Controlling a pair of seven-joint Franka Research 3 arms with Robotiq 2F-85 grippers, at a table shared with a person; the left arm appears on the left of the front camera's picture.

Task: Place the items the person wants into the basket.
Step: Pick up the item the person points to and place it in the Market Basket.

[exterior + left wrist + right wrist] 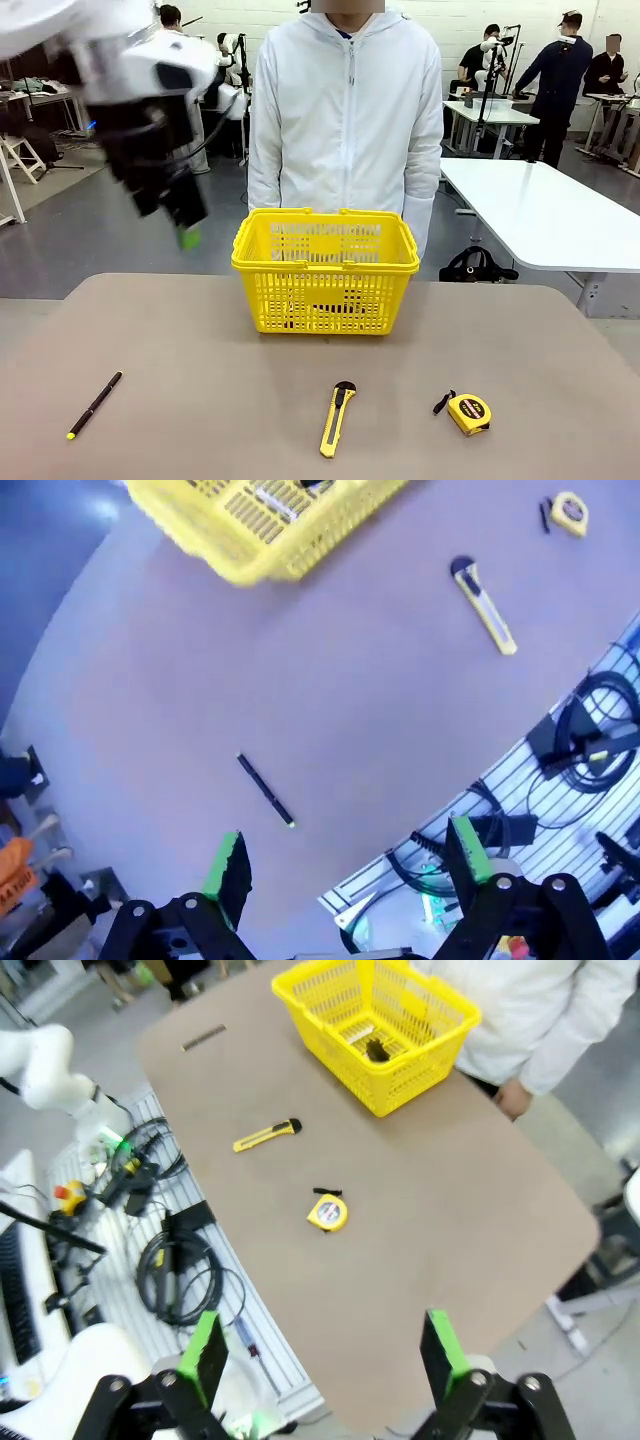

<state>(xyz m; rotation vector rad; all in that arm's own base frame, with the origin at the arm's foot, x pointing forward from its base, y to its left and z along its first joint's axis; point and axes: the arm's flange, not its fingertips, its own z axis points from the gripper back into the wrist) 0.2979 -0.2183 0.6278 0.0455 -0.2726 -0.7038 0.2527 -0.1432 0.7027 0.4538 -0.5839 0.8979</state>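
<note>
Black, yellow-tipped pen (265,791) lies below my left gripper (346,852), jaws wide apart; I judge I should turn square across its barrel, then descend mid-length.

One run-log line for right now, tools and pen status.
left tool: open, empty, above table | right tool: open, empty | black pen: on table, near-left | basket: far centre

Front camera sits low, facing the yellow basket (325,270) across the surface (200,400). Both wrist cameras hang high, looking down; they share that basket, the utility knife (484,605) and the tape measure (568,512).
</note>
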